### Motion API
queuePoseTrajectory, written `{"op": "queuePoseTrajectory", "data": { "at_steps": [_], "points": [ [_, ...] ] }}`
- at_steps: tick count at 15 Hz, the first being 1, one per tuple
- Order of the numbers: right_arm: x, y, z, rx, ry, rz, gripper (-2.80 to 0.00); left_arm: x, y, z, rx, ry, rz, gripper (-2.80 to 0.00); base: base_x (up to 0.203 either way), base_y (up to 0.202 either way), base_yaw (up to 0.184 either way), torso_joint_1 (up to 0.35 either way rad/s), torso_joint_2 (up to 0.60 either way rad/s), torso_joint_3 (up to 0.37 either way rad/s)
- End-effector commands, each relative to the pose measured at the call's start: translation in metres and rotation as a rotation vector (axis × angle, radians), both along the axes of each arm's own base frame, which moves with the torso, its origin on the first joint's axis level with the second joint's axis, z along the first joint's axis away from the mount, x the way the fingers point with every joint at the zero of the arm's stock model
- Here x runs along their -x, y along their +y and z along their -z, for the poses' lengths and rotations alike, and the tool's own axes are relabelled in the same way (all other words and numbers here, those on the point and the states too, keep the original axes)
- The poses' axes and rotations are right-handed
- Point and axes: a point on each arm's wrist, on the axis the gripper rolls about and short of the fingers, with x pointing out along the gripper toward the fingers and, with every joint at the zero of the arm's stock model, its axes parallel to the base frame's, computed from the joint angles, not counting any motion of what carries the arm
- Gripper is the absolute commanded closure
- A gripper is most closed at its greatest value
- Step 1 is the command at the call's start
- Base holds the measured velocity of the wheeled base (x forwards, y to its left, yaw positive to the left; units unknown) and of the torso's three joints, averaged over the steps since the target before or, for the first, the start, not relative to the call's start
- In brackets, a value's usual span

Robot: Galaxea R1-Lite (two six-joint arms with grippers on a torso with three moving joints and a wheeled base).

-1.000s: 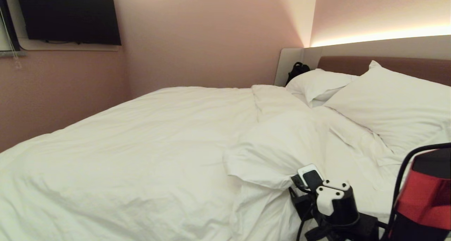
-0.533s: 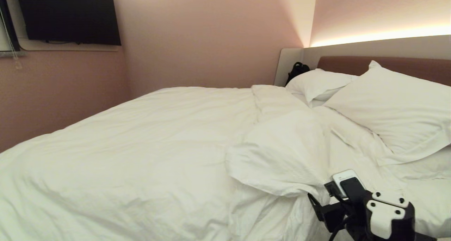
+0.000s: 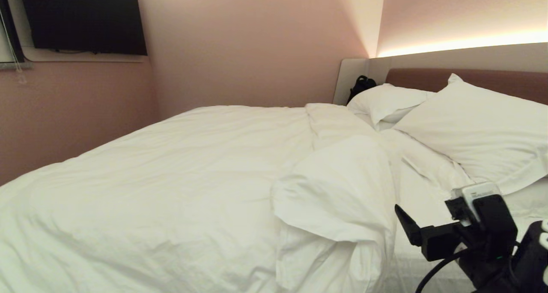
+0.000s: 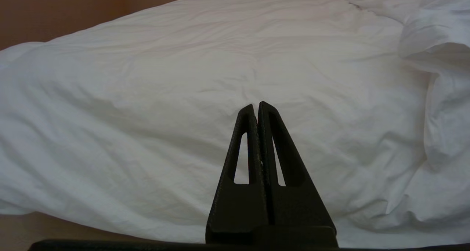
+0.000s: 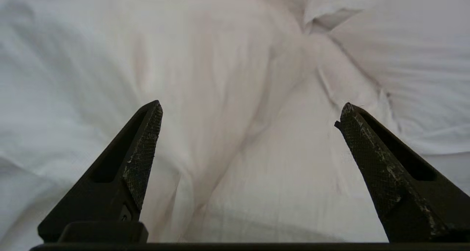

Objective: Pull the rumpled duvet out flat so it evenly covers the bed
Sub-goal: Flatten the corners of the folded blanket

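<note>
Across the bed (image 3: 513,81) the duvet (image 3: 171,177) lies mostly spread, wrinkled, running toward the wall on the left side. Near corner at the pillow end is folded back on itself into a puffy flap (image 3: 342,190), with white sheet (image 3: 424,186) exposed just beside it. Two pillows (image 3: 475,134) lean against the mauve headboard; a dark bag (image 3: 361,85) sits in the far corner behind the smaller one. TV (image 3: 83,19) is on the wall at upper left.

Right gripper (image 5: 249,113) hovers low over the sheet, just beside the folded flap, fingers (image 5: 141,159) spread wide, nothing between them (in the head view it sits at lower right, one black finger pointing toward the flap). No contact with fabric visible.

Left gripper (image 4: 256,106) is parked facing the side of the duvet, fingers pressed together, empty, apart from the cloth.
</note>
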Motion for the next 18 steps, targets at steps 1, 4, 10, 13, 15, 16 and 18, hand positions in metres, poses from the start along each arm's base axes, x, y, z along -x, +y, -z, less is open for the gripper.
{"op": "queuePoseTrajectory", "data": {
  "at_steps": [1, 4, 10, 13, 15, 16, 18],
  "points": [
    [0.010, -0.008, -0.020, -0.022, -0.084, 0.003, -2.80, 0.000, 0.000, 0.000, 0.000, 0.000, 0.000, 0.00, 0.000, 0.000, 0.000, 0.000, 0.00, 0.000],
    [0.009, -0.008, -0.046, -0.042, -0.124, 0.005, -2.80, 0.000, 0.000, 0.000, 0.000, 0.000, 0.000, 0.00, 0.000, 0.000, 0.000, 0.000, 0.00, 0.000],
    [-0.024, 0.011, -0.104, -0.096, -0.156, 0.034, 0.00, 0.000, 0.000, 0.000, 0.000, 0.000, 0.000, 0.00, 0.000, 0.000, 0.000, 0.000, 0.00, 0.000],
    [-0.051, 0.024, -0.125, -0.126, -0.126, 0.091, 0.00, 0.000, 0.000, 0.000, 0.000, 0.000, 0.000, 0.00, 0.000, 0.000, 0.000, 0.000, 0.00, 0.000],
    [-0.071, 0.036, -0.135, -0.143, -0.088, 0.118, 0.00, 0.000, 0.000, 0.000, 0.000, 0.000, 0.000, 0.00, 0.000, 0.000, 0.000, 0.000, 0.00, 0.000],
    [-0.084, 0.044, -0.134, -0.149, -0.055, 0.147, 0.00, 0.000, 0.000, 0.000, 0.000, 0.000, 0.000, 0.00, 0.000, 0.000, 0.000, 0.000, 0.00, 0.000],
    [-0.108, 0.059, -0.130, -0.192, 0.006, 0.206, 0.00, 0.000, 0.000, 0.000, 0.000, 0.000, 0.000, 0.00, 0.000, 0.000, 0.000, 0.000, 0.00, 0.000]
  ]
}}
